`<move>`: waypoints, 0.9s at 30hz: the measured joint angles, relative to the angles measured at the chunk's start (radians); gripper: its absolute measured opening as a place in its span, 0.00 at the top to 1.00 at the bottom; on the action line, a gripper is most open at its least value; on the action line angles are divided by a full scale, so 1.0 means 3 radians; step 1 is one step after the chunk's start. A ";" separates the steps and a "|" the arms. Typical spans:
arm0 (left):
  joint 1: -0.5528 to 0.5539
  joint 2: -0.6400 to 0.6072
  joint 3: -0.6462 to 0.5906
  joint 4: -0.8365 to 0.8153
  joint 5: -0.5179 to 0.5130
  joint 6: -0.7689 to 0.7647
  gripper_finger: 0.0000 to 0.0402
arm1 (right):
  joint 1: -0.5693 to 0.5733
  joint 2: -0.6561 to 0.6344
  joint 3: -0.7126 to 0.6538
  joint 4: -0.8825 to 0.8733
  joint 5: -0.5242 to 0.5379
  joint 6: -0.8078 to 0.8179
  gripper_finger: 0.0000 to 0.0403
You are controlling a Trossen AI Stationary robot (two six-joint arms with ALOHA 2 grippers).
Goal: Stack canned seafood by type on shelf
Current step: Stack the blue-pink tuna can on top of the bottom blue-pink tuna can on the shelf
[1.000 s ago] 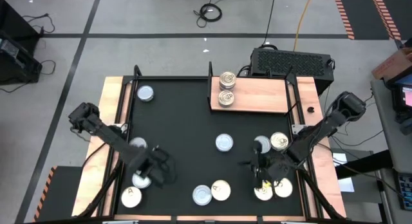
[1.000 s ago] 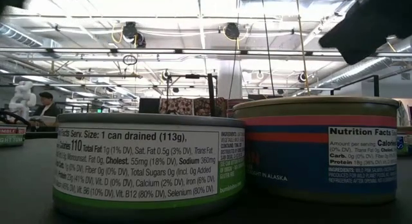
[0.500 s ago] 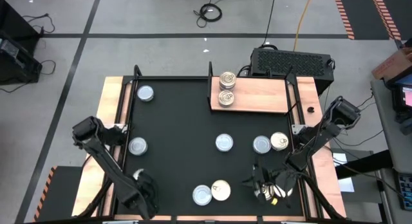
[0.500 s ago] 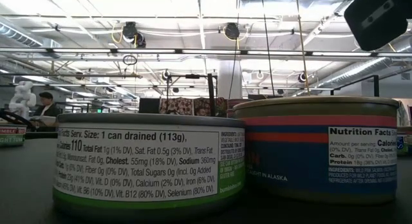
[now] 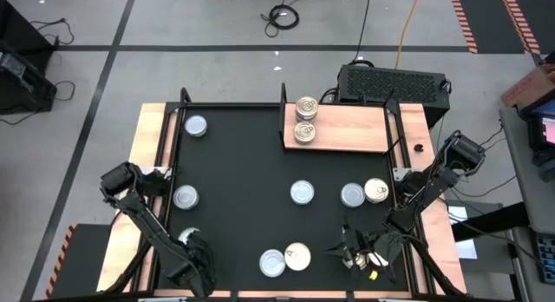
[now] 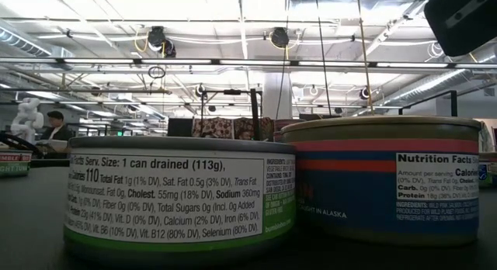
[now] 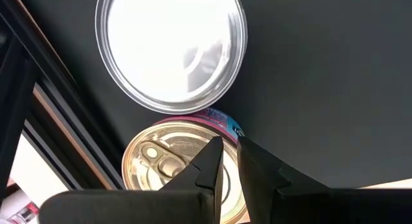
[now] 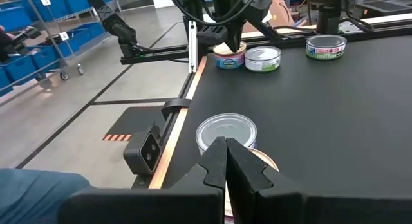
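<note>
Nearly closed jaws over gold-lidded tin touching silver-lidded tin.

Black table; light-brown shelf; silvery-blue tin; cream-gold tin; green-banded tin; red-and-blue-banded tin.

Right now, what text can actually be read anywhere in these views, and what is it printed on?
"Serv. Size: 1 can drained (113g)", "Sodium 360mg", "Cholest. 55mg (18% DV)": green-banded tin, low view.
"Nutrition Facts", "Calories", "IN ALASKA": blue and red tin, low view.
Fine print on both labels: too small to read.
Tin labels in the right wrist view, e.g. green tin: too blurred.
High and left wrist views: no readable text.
</note>
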 joint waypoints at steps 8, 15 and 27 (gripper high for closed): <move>-0.0003 0.0000 0.0000 -0.0048 -0.0017 0.0050 0.84 | -0.0004 0.0000 0.0000 -0.0086 0.0000 -0.0039 1.00; -0.0003 0.0000 0.0000 -0.0019 -0.0024 0.0065 0.82 | -0.0004 -0.0001 0.0000 -0.0112 0.0000 -0.0039 1.00; -0.0006 -0.0001 0.0000 -0.0043 -0.0733 0.0634 0.79 | -0.0004 -0.0001 0.0000 -0.0115 0.0000 -0.0039 1.00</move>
